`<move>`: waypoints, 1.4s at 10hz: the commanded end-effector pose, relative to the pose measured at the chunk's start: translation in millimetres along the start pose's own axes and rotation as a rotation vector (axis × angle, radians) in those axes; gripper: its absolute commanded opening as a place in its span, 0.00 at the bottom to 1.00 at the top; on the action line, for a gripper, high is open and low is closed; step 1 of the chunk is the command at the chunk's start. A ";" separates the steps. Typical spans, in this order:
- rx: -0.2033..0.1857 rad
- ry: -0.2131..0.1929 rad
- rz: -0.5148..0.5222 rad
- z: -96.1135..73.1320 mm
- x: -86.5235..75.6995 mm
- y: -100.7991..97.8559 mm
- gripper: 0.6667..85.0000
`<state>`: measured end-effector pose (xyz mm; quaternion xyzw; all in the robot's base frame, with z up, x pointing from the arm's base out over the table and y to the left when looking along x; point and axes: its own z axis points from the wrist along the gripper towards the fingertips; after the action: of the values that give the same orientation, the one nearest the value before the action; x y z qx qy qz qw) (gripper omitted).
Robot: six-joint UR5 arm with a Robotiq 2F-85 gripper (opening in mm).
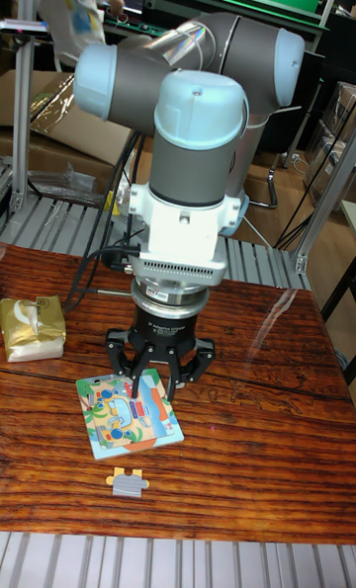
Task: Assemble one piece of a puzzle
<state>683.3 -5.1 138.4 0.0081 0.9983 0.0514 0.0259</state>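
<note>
- UR5 arm (188, 104) is hanging over your wooden table (257, 430), w/ the pincer (155, 382) pointing straight down at the far edge of the puzzle board (129, 413).
- Pincer's black fingers (138, 376) are sitting apart, tips over the board's upper edge; you can't tell from this angle whether they're pinching anything, or whether they're touching the board.
- Puzzle board is lying flat just below and slightly left of the pincer, colourful picture up, turned a bit askew.
- Loose puzzle piece (129, 482) is resting on the table nearer the camera than the pincer, just off the board's front edge, apart from it.
- Gold packet (32, 327) is sitting well left of the pincer, by the table's left edge.
</note>
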 end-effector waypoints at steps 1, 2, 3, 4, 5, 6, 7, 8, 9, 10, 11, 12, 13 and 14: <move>-0.017 -0.019 0.005 -3.9 -3.6 3.4 0.53; -0.020 -0.021 0.005 -3.9 -4.0 4.2 0.53; -0.018 -0.028 0.002 -3.9 -6.0 3.8 0.53; -0.014 -0.031 0.000 -3.9 -6.8 2.6 0.53; -0.008 -0.047 -0.002 -4.1 -10.8 1.1 0.53; -0.006 -0.070 -0.012 -2.6 -17.2 0.8 0.56; -0.012 -0.068 -0.022 3.1 -18.5 2.6 0.58; -0.018 -0.056 -0.021 5.3 -17.4 3.5 0.59; -0.023 -0.068 -0.021 12.0 -22.3 4.0 0.59; -0.020 -0.079 -0.021 20.6 -26.2 3.7 0.59; -0.014 -0.077 -0.016 21.9 -25.9 2.0 0.58; -0.012 -0.065 -0.017 20.4 -22.0 0.2 0.56; 0.002 -0.045 -0.014 20.7 -16.9 -3.5 0.55; 0.030 0.005 -0.005 20.9 -3.8 -10.8 0.52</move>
<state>699.5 -7.7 119.6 0.0005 0.9979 0.0455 0.0467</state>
